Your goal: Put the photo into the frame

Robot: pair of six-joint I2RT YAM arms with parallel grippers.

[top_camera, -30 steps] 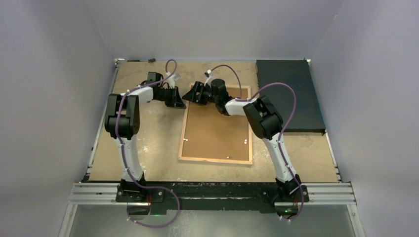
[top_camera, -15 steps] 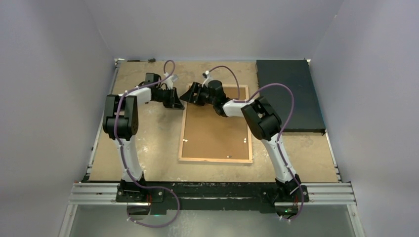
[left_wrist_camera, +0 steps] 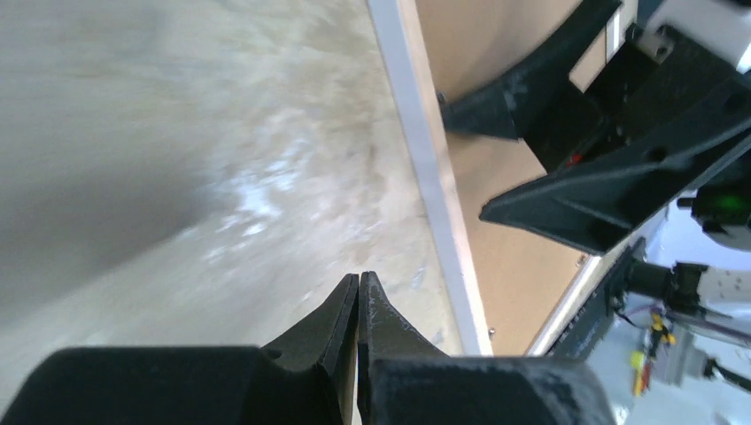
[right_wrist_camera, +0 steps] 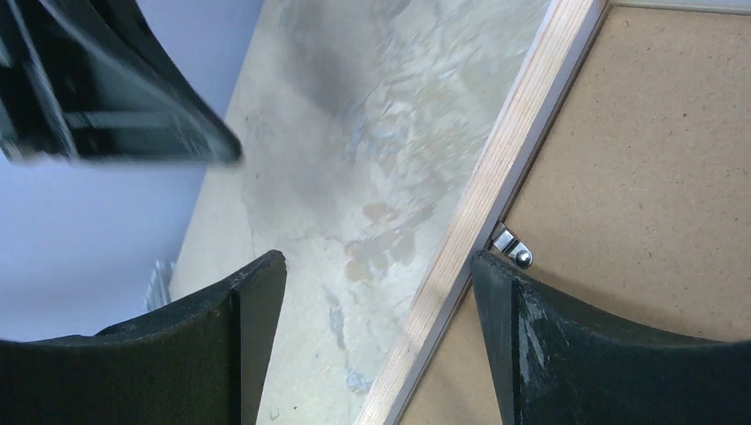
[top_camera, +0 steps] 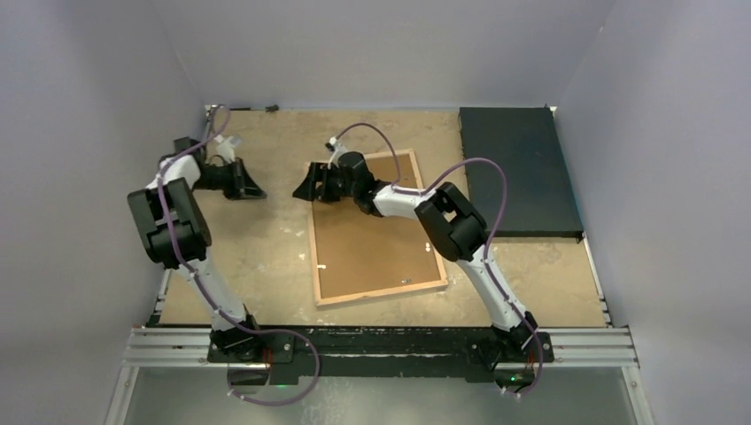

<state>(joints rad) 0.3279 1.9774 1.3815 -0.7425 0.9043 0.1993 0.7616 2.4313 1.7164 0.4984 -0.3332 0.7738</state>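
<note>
We saw the big flat picture frame (top_camera: 381, 294) lying face down in the middle of the pale, scuffed wooden table (top_camera: 266, 248). Its light wood back edge was up, and it sat a bit crooked. A plain brown backing board (top_camera: 376, 239) filled it, and a small shiny metal clip (right_wrist_camera: 510, 250) sat by the wood edge.

The right gripper (top_camera: 307, 192) was at the far left corner of the frame. Its jaws were wide apart and held nothing. One black finger (right_wrist_camera: 252, 301) was over the table and the other was over the brown board, with the wood edge between them.

The left gripper (top_camera: 255, 191) was off to the left over bare table, apart from the frame. Its jaws were pressed tight together on nothing.

A black flat mat (top_camera: 518, 168) lay at the far right.
</note>
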